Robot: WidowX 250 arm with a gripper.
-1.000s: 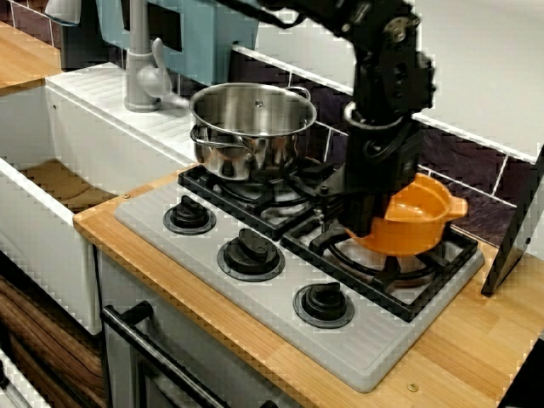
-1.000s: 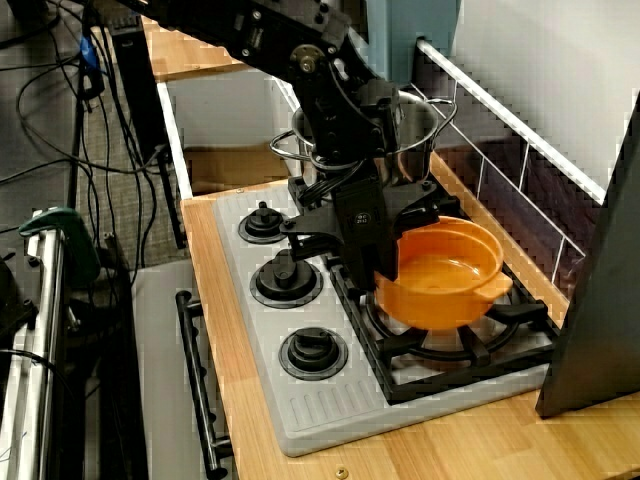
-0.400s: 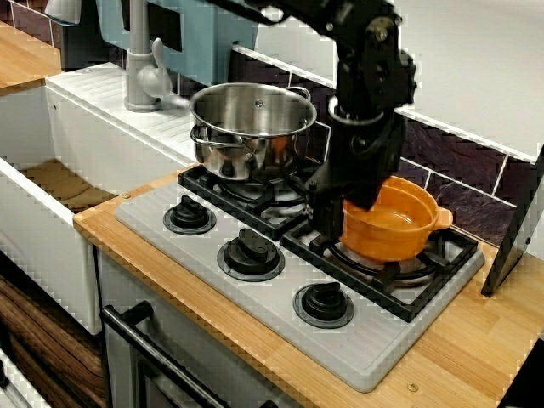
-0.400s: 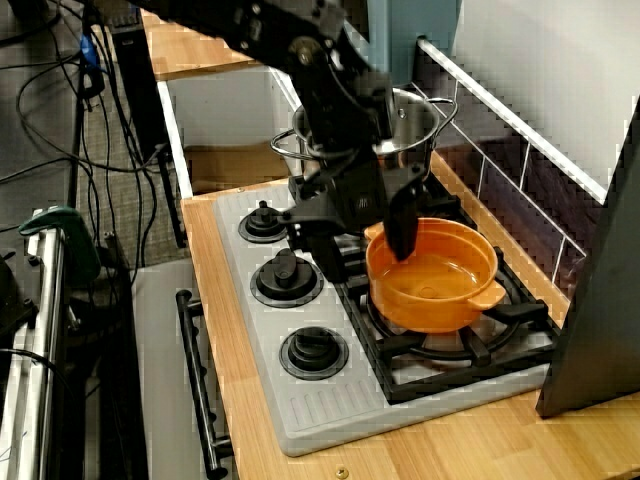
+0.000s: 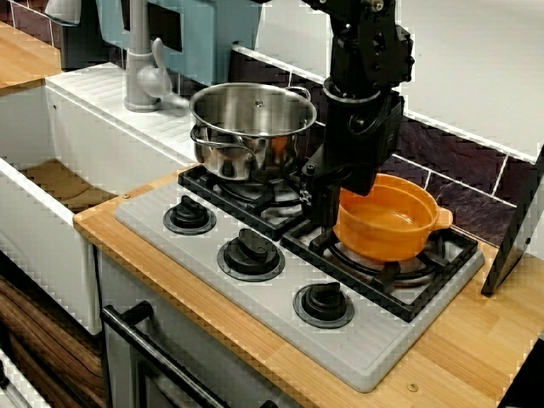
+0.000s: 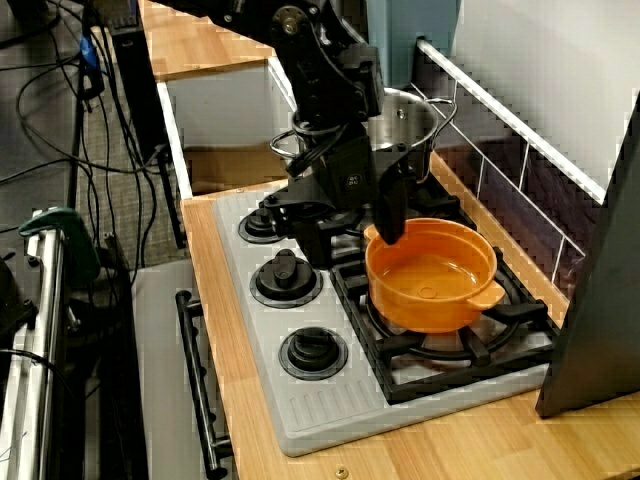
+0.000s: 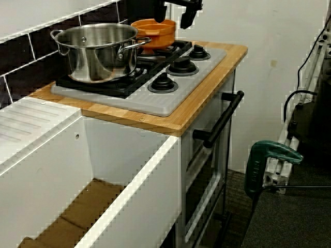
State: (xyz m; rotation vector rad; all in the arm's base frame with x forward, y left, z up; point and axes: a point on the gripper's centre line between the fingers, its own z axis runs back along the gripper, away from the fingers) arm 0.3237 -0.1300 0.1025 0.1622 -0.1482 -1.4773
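Note:
An orange pot (image 5: 387,225) (image 6: 430,280) (image 7: 155,31) sits on the right burner grate of the grey hob (image 5: 374,348). My gripper (image 5: 340,191) (image 6: 355,225) (image 7: 173,13) hangs open just above the pot's left rim. One finger is over the pot's edge and the other is outside it, toward the knobs. Nothing is between the fingers. A steel pot (image 5: 252,127) (image 6: 405,120) (image 7: 98,49) stands on the left burner, close behind my arm.
Three black knobs (image 5: 251,253) line the hob's front. A white sink (image 5: 51,183) and grey tap (image 5: 140,64) lie to the left. A dark panel (image 5: 518,229) leans at the right end of the wooden counter (image 5: 476,357). A tiled wall runs behind.
The orange pot was held lifted and tilted, then came down level onto the right burner. My gripper let go of it and has risen a little to the left.

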